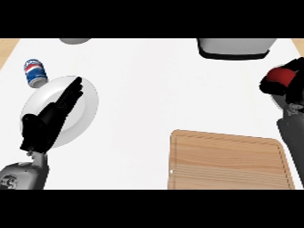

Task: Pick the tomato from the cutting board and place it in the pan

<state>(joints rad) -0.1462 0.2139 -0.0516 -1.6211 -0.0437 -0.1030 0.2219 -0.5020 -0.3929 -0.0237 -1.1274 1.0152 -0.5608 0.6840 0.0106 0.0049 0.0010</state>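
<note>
Closest to the camera, the cutting board [230, 160] sits bare at the near edge of the tabletop [154, 89], toward the right corner, so the pickup looks done. The tomato [279, 78] is up off the board now, wrapped in the curled fingers of the right hand [302, 87] by the right edge. It's basically round and half hidden, so no real long axis or pointing direction to call. What's left is the drop: the pan [236, 48] sits at the right edge, just under the hand and mostly hidden by it. Left hand [49, 120] just rests open, fingers straight, over the plate [82, 111] on the left side, soda can [35, 72] beyond it.
</note>
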